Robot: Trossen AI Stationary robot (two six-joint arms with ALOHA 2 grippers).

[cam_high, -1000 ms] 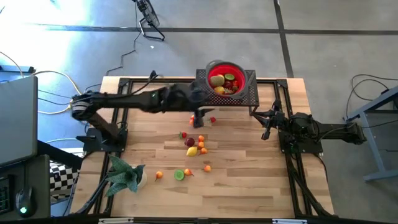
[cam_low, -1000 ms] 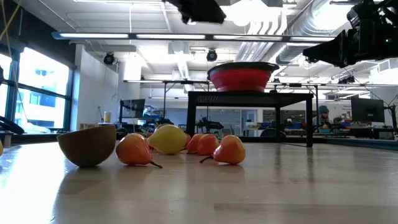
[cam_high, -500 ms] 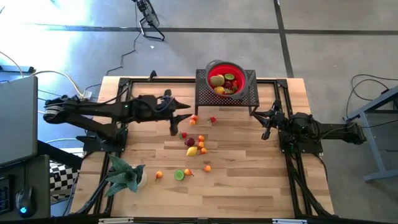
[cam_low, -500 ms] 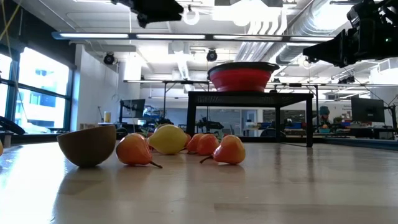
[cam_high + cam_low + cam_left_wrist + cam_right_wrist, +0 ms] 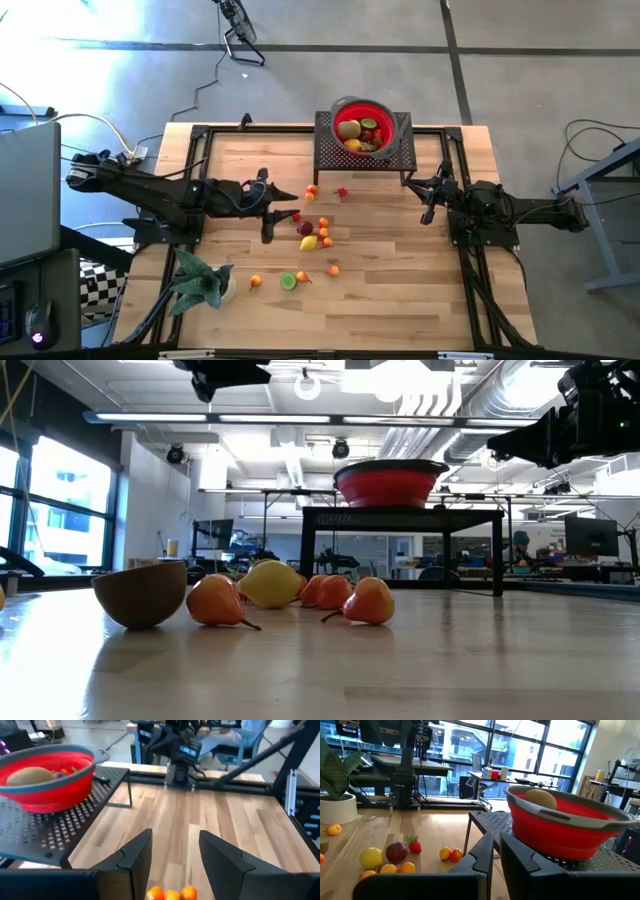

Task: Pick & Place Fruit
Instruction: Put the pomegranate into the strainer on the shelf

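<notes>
Small toy fruit lie loose mid-table: a plum (image 5: pixel 305 228), a lemon (image 5: pixel 308 243), a kiwi half, strawberries (image 5: pixel 342 192) and little orange-red pears. More fruit fills the red bowl (image 5: pixel 342 108) on a black mesh stand (image 5: pixel 390 155) at the far edge. My left gripper (image 5: pixel 290 192) hovers left of the loose fruit, pointing toward the table's right; its fingers (image 5: pixel 140 855) stand open with nothing between them, and pears (image 5: pixel 172 893) lie below. My right gripper (image 5: pixel 430 195) waits shut at the right, beside the stand, its fingertips together (image 5: pixel 496 840).
A potted green plant (image 5: pixel 200 280) stands at the near left corner. In the low view a brown kiwi half (image 5: pixel 140 592) and little pears (image 5: pixel 270 582) lie nearest the camera. Bare wood shows between the fruit and the right arm (image 5: pixel 180 750).
My left gripper has drawn back from beside the mesh stand toward the table's left edge and sunk a little, rolling slightly as it went. The fruit on the table and in the bowl lie as before.
</notes>
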